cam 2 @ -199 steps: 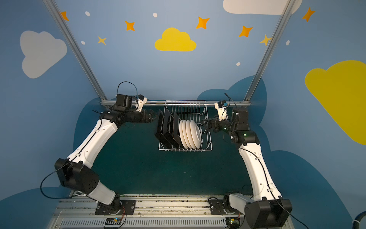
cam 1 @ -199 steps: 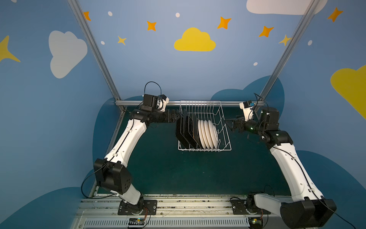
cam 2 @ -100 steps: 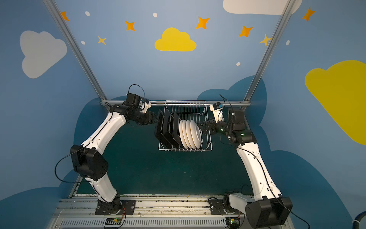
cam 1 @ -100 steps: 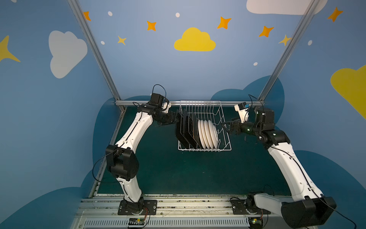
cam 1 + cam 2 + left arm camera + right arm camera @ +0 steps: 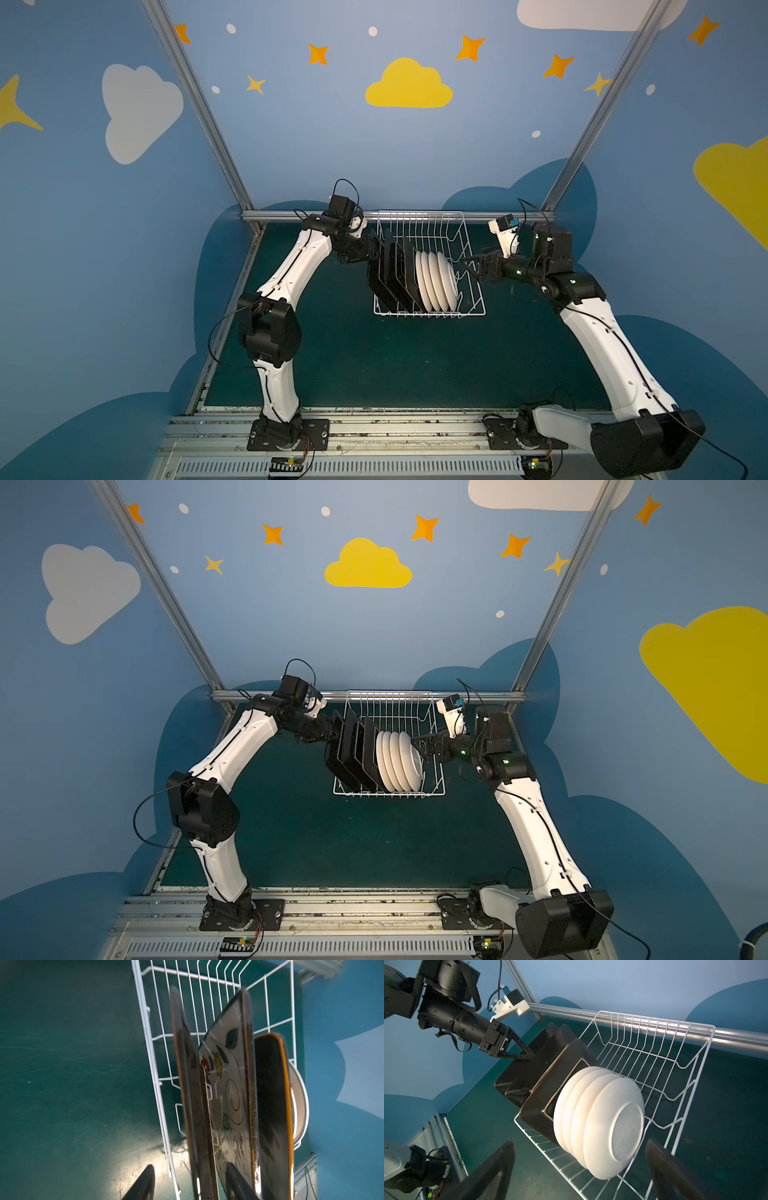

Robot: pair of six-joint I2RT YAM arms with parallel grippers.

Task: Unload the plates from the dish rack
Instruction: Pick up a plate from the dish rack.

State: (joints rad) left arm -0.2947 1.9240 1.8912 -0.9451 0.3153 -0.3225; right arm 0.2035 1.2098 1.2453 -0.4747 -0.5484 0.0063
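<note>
Left gripper (image 5: 189, 1185) fingers (image 5: 144, 1184) have narrowed from wide to roughly half. They straddle the upper edge of the outer square plate (image 5: 187, 1088) with a gap still showing, so probably closing to grasp, not yet clamped. Right gripper (image 5: 473, 268) stays wide, just right of the round plates (image 5: 436, 282). All plates stand on edge in the rack (image 5: 430, 314), frame centre in both top views; none unloaded.

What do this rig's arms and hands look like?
Left arm and right arm: white link shells, black joint housings, loose black cables. Left hand and right hand: black, two tapered fingers. White camera bracket at each wrist; green LEDs on the right arm.
</note>
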